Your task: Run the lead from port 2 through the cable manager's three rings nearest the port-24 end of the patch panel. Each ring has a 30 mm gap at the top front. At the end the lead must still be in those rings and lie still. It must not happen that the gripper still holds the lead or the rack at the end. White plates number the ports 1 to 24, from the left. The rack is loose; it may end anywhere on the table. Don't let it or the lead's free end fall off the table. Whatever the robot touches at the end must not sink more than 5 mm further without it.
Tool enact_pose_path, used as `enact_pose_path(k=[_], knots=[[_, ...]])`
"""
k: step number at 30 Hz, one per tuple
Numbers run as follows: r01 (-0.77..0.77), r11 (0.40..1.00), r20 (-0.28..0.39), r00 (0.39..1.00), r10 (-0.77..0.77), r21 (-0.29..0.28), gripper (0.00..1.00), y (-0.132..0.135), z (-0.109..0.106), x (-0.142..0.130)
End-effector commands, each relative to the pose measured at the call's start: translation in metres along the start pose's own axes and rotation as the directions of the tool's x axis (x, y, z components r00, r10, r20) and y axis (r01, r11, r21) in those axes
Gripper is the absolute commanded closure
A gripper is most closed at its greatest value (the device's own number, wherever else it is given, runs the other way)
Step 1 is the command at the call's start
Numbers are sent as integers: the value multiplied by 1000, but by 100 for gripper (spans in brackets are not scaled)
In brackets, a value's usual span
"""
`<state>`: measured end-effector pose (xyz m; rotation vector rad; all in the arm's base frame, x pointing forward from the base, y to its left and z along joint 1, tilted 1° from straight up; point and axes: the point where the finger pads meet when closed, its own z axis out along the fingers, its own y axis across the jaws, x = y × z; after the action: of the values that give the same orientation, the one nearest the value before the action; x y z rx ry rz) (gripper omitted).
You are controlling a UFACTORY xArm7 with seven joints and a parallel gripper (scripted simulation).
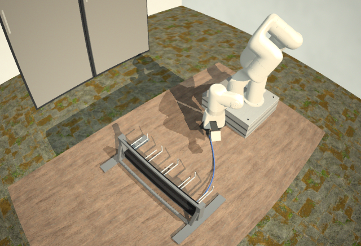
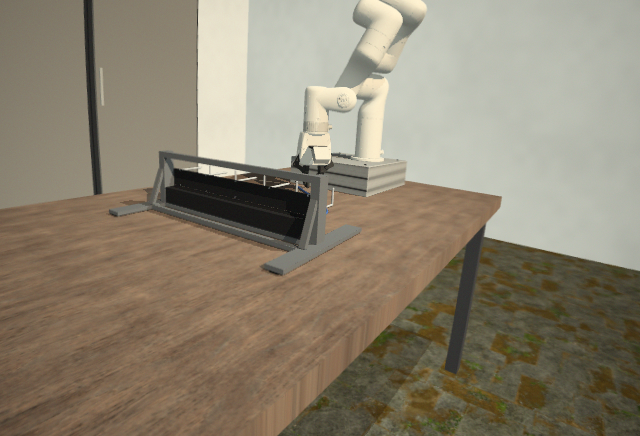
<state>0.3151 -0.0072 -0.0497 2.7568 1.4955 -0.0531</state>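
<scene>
The grey rack [image 1: 203, 210] [image 2: 310, 250] stands on the table with its black patch panel [image 1: 157, 176] [image 2: 232, 204]. Several white rings stick out of its far side toward the robot. The three at the far-left end in the top view are one ring [image 1: 140, 141], a second ring [image 1: 155, 153] and a third ring [image 1: 172, 166]; all are empty. The blue lead [image 1: 212, 164] leaves the near-right end of the panel beside the last ring [image 1: 205, 193] and curves across the table to the robot. My gripper [image 1: 207, 131] [image 2: 311, 168] is low over the lead's free end, fingers partly open around it.
The robot's grey base block [image 1: 256, 118] [image 2: 369, 175] stands at the back of the wooden table [image 1: 262, 156] [image 2: 155, 317]. The table's right edge [image 2: 413, 286] drops to the floor. Cabinet doors [image 1: 73, 33] stand beyond the table.
</scene>
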Motion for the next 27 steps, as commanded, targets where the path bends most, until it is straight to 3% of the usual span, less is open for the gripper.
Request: enact_pose_path(k=[1, 27], knots=[[3, 1000, -17, 1000, -3, -8, 67, 4, 13, 2], [3, 1000, -17, 1000, -3, -8, 67, 4, 21, 2]])
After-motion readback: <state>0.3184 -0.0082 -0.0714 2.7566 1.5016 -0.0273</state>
